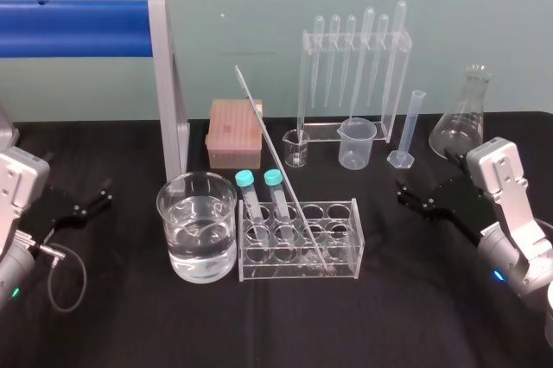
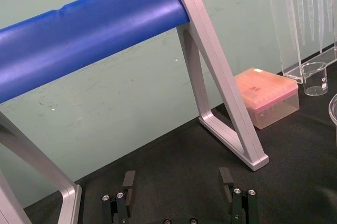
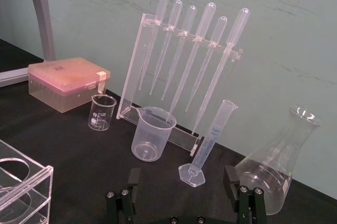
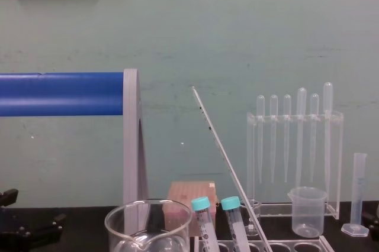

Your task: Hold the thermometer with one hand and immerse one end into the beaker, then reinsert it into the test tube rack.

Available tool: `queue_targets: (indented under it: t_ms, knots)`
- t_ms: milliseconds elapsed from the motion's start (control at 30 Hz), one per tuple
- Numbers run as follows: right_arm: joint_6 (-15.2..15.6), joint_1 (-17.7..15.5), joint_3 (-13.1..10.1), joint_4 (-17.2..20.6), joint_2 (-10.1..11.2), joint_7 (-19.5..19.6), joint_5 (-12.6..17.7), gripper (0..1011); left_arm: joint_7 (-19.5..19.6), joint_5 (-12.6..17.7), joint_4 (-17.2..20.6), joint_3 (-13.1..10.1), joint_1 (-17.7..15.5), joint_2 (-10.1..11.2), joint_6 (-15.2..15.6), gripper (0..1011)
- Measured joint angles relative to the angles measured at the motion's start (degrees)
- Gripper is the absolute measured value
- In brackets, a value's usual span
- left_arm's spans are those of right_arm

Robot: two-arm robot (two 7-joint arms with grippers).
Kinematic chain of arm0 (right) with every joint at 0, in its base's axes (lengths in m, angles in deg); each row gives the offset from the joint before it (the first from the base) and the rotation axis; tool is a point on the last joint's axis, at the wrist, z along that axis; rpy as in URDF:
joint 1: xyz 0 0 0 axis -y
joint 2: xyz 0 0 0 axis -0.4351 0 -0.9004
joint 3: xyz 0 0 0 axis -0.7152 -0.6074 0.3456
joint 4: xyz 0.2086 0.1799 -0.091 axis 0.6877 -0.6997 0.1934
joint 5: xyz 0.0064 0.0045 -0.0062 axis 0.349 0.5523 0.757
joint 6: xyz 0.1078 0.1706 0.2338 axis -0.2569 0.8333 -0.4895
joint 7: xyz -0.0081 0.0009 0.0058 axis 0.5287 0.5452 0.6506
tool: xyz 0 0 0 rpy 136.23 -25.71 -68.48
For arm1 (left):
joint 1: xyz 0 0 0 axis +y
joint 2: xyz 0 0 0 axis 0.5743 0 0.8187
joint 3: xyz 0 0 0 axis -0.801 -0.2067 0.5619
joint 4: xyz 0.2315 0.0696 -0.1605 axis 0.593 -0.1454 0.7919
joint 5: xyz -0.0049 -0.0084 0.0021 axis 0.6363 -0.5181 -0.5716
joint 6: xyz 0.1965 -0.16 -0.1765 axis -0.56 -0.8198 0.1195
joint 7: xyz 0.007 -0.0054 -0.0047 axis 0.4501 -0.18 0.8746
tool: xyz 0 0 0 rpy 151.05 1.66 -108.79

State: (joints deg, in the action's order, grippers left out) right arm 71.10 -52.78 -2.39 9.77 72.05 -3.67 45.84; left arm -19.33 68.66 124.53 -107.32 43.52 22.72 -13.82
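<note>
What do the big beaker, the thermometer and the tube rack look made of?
The beaker: probably glass, clear and glossy, with a thick rolled rim. The thermometer: thin clear rod with dark scale marks, likely glass. The test tube rack: clear rigid plastic, apparently acrylic, with flat panels and bright edges.

Thermometer (image 4: pixel 229 166) tilted in rack (image 4: pixel 278 242), beaker (image 4: pixel 148 229) beside.

the beaker (image 1: pixel 197 206) was glossy clear glass, the test tube rack (image 1: pixel 347 243) smooth clear plastic, the table (image 1: pixel 121 325) covered in matt black cloth.
</note>
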Motion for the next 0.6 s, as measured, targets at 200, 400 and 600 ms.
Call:
queue_targets:
  t_ms: [200, 400, 600]
  knots:
    - [0.0, 0.0, 0.0, 0.0, 0.0, 0.0, 0.0, 1004, 0.0, 0.0, 0.0, 0.0, 0.0, 0.0, 0.0, 1008]
    - [0.0, 0.0, 0.0, 0.0, 0.0, 0.0, 0.0, 1004, 0.0, 0.0, 0.0, 0.0, 0.0, 0.0, 0.0, 1008]
    - [0.0, 0.0, 0.0, 0.0, 0.01, 0.0, 0.0, 1004, 0.0, 0.0, 0.0, 0.0, 0.0, 0.0, 0.0, 1008]
